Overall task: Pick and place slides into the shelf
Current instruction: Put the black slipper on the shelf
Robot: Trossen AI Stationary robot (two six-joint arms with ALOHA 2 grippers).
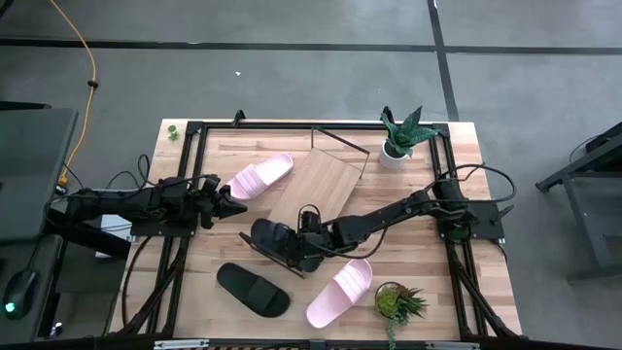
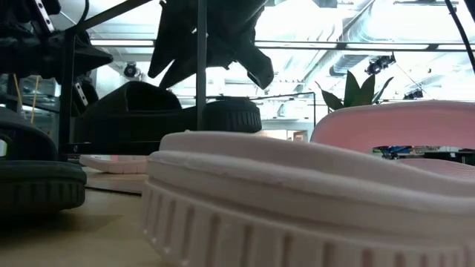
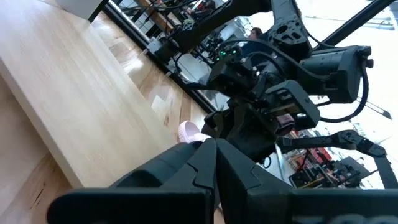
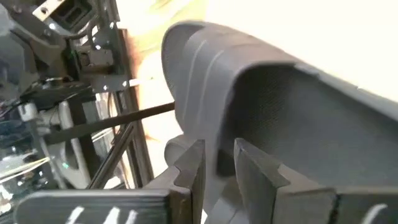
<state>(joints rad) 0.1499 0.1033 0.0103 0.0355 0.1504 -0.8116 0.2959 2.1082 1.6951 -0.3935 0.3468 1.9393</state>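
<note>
The right gripper (image 1: 296, 245) is clamped on a black slide (image 1: 277, 243) near the middle of the counter (image 1: 466, 282), on the near end of the shelf (image 1: 321, 185); the right wrist view shows its two fingers (image 4: 189, 168) pinching the edge of the slide's wide strap (image 4: 298, 118). In the low view this slide appears raised above the counter surface, though its exact clearance cannot be determined. The left gripper (image 1: 225, 202) is positioned at the toe end of a pink slide (image 1: 259, 178) — this slide lies diagonally on the far-left part of the counter, just beside the shelf's left edge. The left wrist view shows the left gripper's fingers (image 3: 186, 165) pressed together with no object between them. The shelf's light wooden board sits tilted at an angle in the centre-rear of the counter, and the black slide in the right gripper rests on its near end. A second black slide (image 1: 253, 289) lies flat at the front left of the counter, well apart from the shelf. A second pink slide (image 1: 340, 292) lies at the front centre — near a small potted plant (image 1: 398, 303). A taller potted plant in a white pot (image 1: 400, 136) stands at the rear right, near the shelf's far corner.
</note>
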